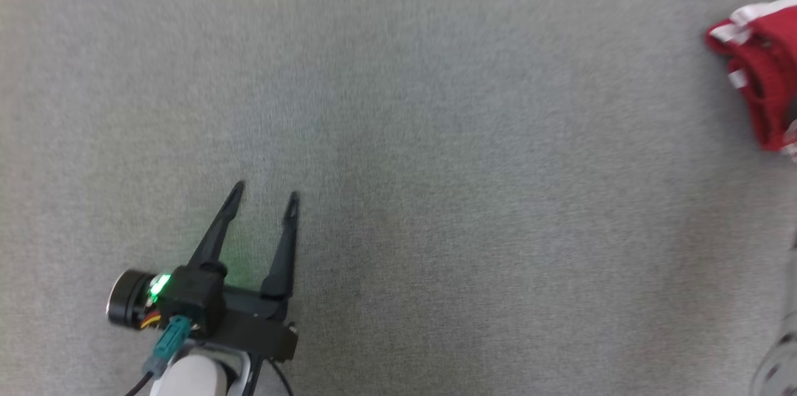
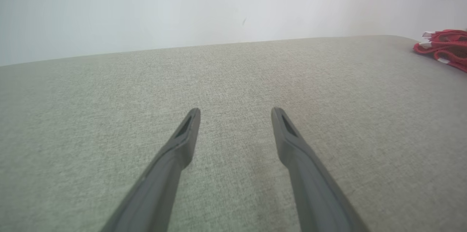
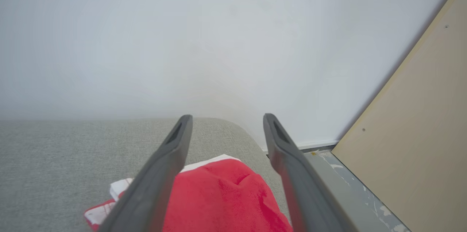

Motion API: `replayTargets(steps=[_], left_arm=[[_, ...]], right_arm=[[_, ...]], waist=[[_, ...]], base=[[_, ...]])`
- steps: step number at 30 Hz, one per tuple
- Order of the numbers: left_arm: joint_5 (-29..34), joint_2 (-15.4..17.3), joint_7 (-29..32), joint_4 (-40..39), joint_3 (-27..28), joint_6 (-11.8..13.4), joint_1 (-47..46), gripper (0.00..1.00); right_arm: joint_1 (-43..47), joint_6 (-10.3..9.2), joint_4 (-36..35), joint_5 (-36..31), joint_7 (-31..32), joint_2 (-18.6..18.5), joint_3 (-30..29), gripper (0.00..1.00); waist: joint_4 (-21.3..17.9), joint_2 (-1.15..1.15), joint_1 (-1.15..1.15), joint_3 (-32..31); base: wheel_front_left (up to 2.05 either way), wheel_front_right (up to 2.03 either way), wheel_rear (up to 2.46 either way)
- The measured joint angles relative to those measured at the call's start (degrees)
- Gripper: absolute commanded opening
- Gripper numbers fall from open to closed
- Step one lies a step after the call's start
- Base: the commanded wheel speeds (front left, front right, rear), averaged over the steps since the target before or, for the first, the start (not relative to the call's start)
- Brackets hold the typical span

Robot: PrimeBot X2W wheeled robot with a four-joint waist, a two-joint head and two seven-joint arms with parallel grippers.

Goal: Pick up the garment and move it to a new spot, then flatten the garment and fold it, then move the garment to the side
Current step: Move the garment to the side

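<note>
Surface: a flat grey woven-fabric pad (image 1: 436,134) fills the head view, backed by a plain white wall (image 3: 182,42) in both wrist views.

Task item: the red knitted garment with white trim (image 1: 763,72) lies bunched on the pad at about 2 o'clock in the head view, cut off by the picture's right edge. In the left wrist view it sits at 2 o'clock, near the pad's rounded far corner. In the right wrist view it lies at 6 o'clock, beneath and between that arm's own fingers, white edging showing at 10 to 11 o'clock of the heap.

Left gripper (image 1: 266,190): at 7 o'clock in the head view, fingers pointing to 12, spread wide with bare pad between them, well apart from the garment. A small green light (image 1: 159,284) glows on its wrist housing.

Right gripper (image 3: 228,116): fingers spread wide above the garment, nothing pinched between the tips. Whether the finger undersides touch the cloth cannot be told.

Other: a pale grey blurred part (image 1: 775,358) at 4 o'clock in the head view is possibly the right arm. A beige flat panel (image 3: 419,133) leans at 3 o'clock in the right wrist view, with a strip of grey scuffed floor (image 3: 339,188) at its foot.
</note>
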Motion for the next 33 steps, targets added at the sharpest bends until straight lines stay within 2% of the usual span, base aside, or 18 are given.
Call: replayTargets(steps=[4, 11, 21, 33], left_arm=[[0.0, -0.7, 0.0, 1.3, 2.8, 0.0, 2.2, 1.00], [0.1, -1.8, 0.0, 3.3, 7.8, 0.0, 6.0, 1.00], [0.3, -2.5, 0.0, 6.5, 12.2, 0.1, 10.7, 1.00], [-0.2, -2.8, 0.0, 8.3, 15.2, 0.6, 14.5, 1.00]], right_arm=[[6.6, 0.00, -4.0, 7.0, 0.0, 3.9, 7.7, 1.00], [18.7, 0.00, -8.7, 16.2, 0.0, 9.2, 16.5, 1.00], [31.1, 0.00, -8.7, 23.2, 0.0, 12.3, 26.5, 1.00], [38.0, 0.00, -10.3, 27.5, 0.0, 13.1, 31.8, 1.00]], waist=[[-0.5, 0.00, 0.00, -3.6], [-1.0, -0.01, -0.01, -9.9], [-0.9, -0.01, -0.01, -17.4], [-0.2, -0.01, -0.01, -22.9]], base=[[0.00, 0.00, 0.00], [0.00, 0.00, 0.00], [0.00, 0.00, 0.00], [0.00, 0.00, 0.00]])
